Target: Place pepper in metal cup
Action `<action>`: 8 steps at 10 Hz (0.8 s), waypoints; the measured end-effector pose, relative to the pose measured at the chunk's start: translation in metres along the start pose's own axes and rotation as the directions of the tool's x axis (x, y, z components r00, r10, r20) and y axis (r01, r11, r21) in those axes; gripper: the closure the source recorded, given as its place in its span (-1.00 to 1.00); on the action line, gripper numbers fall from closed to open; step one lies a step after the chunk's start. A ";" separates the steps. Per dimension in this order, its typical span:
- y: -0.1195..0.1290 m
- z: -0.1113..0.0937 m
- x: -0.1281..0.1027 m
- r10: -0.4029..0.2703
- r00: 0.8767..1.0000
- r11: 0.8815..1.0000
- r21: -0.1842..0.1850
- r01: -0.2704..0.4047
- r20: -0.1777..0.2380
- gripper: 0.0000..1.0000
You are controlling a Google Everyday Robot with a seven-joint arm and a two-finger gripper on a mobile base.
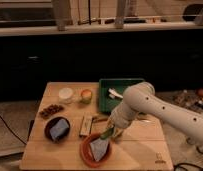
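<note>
The pincer (109,132) hangs over the red plate (83,150), seemingly clamped on the pepper (105,134). Released here, the pepper would likely miss the nearby metal cup (87,125) and roll across the table (140,145).

My claw (109,132) (on a white arm (145,102)) hangs at the orange plate's (83,150) edge by a green pepper (105,134). Tan tabletop (140,145), green tray (102,97), grey-blue cloth (97,148), white cup (66,94).

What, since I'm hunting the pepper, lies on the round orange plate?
A folded grey-blue cloth. The robot's hand covers the orange plate's upper rim; beneath the cloth is hidden.
</note>
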 end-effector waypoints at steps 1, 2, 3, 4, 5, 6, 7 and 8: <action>-0.001 0.000 0.001 0.008 1.000 1.000 0.000 -0.008 0.024 1.00; -0.003 0.000 0.001 0.011 0.999 1.000 0.001 -0.011 0.038 1.00; -0.004 0.000 0.001 0.017 0.998 1.000 -0.004 -0.017 0.058 1.00; -0.007 0.000 0.001 0.024 0.997 1.000 -0.009 -0.024 0.080 1.00; -0.008 0.000 0.002 0.030 0.995 0.999 -0.012 -0.029 0.092 1.00; -0.010 0.000 0.002 0.038 0.993 0.999 -0.017 -0.036 0.108 1.00; -0.011 0.000 0.003 0.046 0.991 0.999 -0.023 -0.044 0.123 1.00; -0.012 0.000 0.004 0.054 0.989 0.998 -0.026 -0.051 0.139 1.00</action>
